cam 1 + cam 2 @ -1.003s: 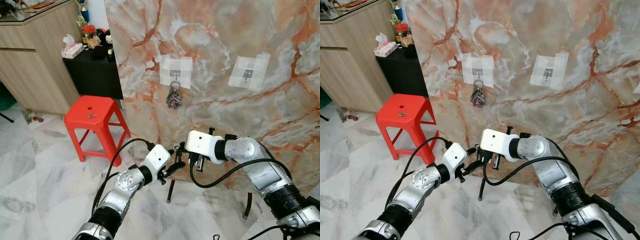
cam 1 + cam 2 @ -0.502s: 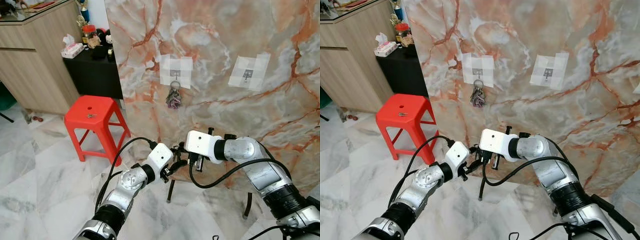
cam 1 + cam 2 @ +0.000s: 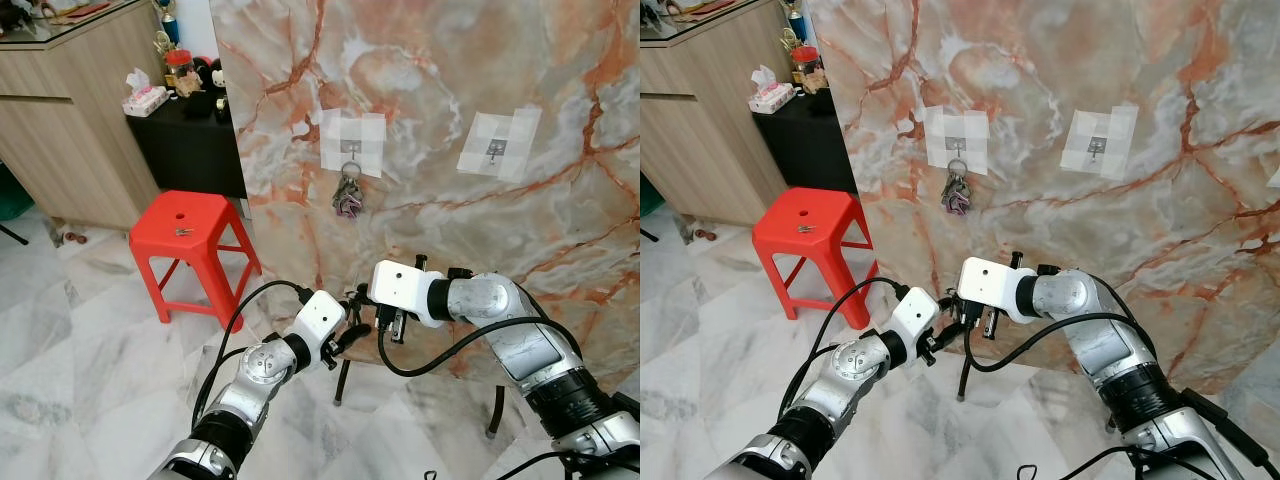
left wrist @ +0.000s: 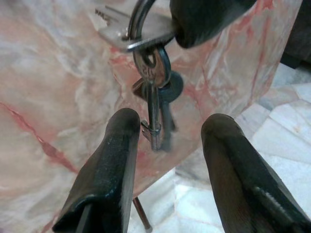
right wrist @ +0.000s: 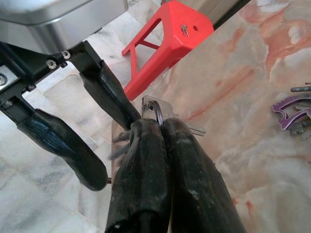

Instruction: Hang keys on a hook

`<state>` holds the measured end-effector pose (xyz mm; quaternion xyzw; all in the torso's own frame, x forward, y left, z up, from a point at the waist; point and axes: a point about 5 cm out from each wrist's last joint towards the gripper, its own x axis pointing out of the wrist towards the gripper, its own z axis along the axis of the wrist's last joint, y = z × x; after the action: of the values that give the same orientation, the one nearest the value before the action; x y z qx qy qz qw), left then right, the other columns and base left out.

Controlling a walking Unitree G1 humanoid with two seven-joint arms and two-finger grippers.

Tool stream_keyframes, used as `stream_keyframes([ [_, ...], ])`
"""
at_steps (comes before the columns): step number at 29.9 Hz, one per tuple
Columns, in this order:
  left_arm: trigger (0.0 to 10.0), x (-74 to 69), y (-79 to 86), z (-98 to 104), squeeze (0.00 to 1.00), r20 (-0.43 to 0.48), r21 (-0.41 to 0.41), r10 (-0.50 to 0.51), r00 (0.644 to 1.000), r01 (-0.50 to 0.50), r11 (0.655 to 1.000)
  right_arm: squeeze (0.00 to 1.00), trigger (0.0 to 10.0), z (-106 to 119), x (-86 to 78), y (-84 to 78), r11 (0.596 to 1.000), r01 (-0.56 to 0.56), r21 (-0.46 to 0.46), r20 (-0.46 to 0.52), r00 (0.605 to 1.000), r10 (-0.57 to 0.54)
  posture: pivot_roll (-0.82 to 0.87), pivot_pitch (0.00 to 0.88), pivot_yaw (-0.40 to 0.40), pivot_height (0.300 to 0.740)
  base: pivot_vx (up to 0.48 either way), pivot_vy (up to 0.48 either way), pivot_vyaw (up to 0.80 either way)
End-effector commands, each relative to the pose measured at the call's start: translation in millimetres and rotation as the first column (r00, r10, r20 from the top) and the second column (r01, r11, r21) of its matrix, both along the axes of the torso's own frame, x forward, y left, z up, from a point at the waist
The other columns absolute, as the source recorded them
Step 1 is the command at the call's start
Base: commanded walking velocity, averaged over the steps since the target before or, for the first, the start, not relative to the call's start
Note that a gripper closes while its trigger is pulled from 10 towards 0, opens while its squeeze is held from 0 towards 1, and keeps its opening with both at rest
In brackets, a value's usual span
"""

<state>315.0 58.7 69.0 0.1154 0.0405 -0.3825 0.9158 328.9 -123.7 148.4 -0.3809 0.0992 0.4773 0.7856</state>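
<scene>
The key bunch (image 4: 154,104) is being held low in front of the marble panel (image 3: 560,230), between the two grippers. The fingers of the right gripper (image 5: 163,127) are being pressed together on the key ring and a flat key at the top of the bunch, so that the remaining keys are dangling below. The fingers of the left gripper (image 4: 170,127) are being kept apart, one on each side of the dangling keys, without contact that can be made out.

For a clean handover, the left fingers are best closed on the hanging keys below the ring, so that the ring loop is being left free for the hook. The right grip should be released only once the left grip is judged firm. Swing of the bunch is to be avoided.

Further off on the panel, the left hook (image 3: 350,146) is already being occupied by another key bunch (image 3: 347,194), while the right hook (image 3: 495,149) is being left free. A red stool (image 3: 186,228) is standing to the left.

Compared with one second ago, the left gripper is being seen closer to the right gripper; the right gripper is being held almost where it was.
</scene>
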Motion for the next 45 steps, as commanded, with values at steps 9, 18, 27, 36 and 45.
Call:
stream_keyframes([
  [9,10.0,7.1,0.4,6.4,0.0,0.015,-0.053,0.062,0.998,-0.061,0.997,0.0,10.0,7.5,-1.6,8.9,0.999,-0.032,0.03,0.017,0.999,0.031,0.11,0.034,0.045,0.74,0.0,0.0,0.0],
  [18,2.3,6.4,0.0,4.4,0.0,0.009,-0.05,0.055,0.998,-0.055,0.997,0.0,10.0,6.9,-1.7,7.9,0.999,-0.028,0.027,0.017,0.999,0.028,0.11,0.034,0.047,0.74,0.0,0.0,0.0],
  [27,0.0,3.0,-4.3,2.0,0.0,-0.001,-0.052,0.031,1.0,-0.031,0.998,0.0,10.0,7.3,-1.3,8.2,0.999,-0.023,0.03,0.021,1.0,0.022,0.11,0.035,0.048,0.74,0.0,0.0,0.0],
  [36,0.0,2.3,-4.0,1.0,0.0,-0.007,-0.051,0.022,1.0,-0.023,0.998,0.0,10.0,7.0,-1.0,7.9,0.999,-0.017,0.031,0.022,1.0,0.016,0.11,0.035,0.049,0.74,0.0,0.0,0.0],
  [45,0.0,1.9,-3.7,0.5,0.0,-0.013,-0.054,0.019,1.0,-0.019,0.998,0.0,10.0,4.4,-0.4,5.5,1.0,-0.006,0.026,0.017,1.0,0.006,0.11,0.035,0.05,0.74,0.0,0.0,0.0],
])
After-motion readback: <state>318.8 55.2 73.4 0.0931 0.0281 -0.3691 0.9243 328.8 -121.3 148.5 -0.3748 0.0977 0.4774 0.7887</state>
